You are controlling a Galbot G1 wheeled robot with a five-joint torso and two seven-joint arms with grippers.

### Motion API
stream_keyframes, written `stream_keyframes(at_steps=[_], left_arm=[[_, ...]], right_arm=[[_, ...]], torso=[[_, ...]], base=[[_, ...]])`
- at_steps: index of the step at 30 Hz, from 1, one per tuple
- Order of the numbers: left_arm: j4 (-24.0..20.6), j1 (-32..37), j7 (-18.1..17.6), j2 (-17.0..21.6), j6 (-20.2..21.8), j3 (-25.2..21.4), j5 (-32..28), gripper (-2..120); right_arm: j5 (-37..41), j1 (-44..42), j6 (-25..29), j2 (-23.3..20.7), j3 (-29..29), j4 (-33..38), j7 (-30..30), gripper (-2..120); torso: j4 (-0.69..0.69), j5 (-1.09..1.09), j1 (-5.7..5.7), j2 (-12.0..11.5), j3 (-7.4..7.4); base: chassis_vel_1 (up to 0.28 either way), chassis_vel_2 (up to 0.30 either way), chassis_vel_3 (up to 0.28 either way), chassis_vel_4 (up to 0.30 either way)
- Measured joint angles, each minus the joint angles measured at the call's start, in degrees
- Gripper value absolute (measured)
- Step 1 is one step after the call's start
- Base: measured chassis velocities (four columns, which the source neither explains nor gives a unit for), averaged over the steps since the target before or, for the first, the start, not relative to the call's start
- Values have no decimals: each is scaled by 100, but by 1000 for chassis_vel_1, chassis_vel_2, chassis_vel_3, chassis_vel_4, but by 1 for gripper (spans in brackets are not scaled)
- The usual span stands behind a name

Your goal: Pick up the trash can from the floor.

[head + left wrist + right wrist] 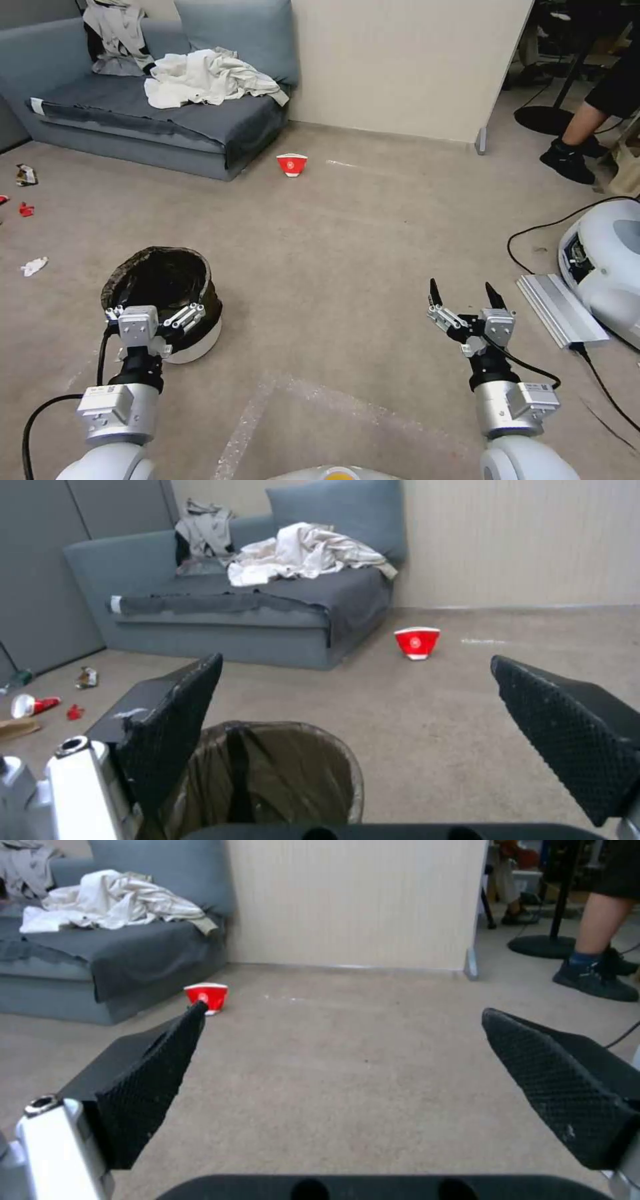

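Looks like a mock living room inside a lab or office I'm working in: grey sofa [160, 113] with rumpled clothes [207, 80] at my 11 o'clock, beige partition wall [400, 67] at 12, carpet [347, 240], cables [533, 233] and other robot gear [603, 267] at 2.

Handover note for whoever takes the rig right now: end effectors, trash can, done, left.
Left end effector: open, above and short of the trash can, both fingers well away from the bag-lined rim; nothing gripped.
Right end effector: open, empty, over bare floor, well off to the can's right.
Trash can: upright on the floor, bag folded over its rim.
Red paper cup sits farther off by the sofa.
Done: nothing yet.
Left: bring left arm to the can, close on the rim and lift.
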Motion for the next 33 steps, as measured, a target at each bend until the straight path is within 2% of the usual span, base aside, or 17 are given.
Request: stream_keyframes(at_steps=[17,33], left_arm=[[12,-5,-31,0,-99,-47,58,100],[17,112,-36,-58,-218,-52,54,100]], right_arm=[[-12,-22,130,1,12,5,28,100],[-9,-15,134,0,9,22,33,100]], torso=[[0,1,0,0,1],[0,1,0,0,1]], base=[[0,0,0,0],[72,73,81,79]])
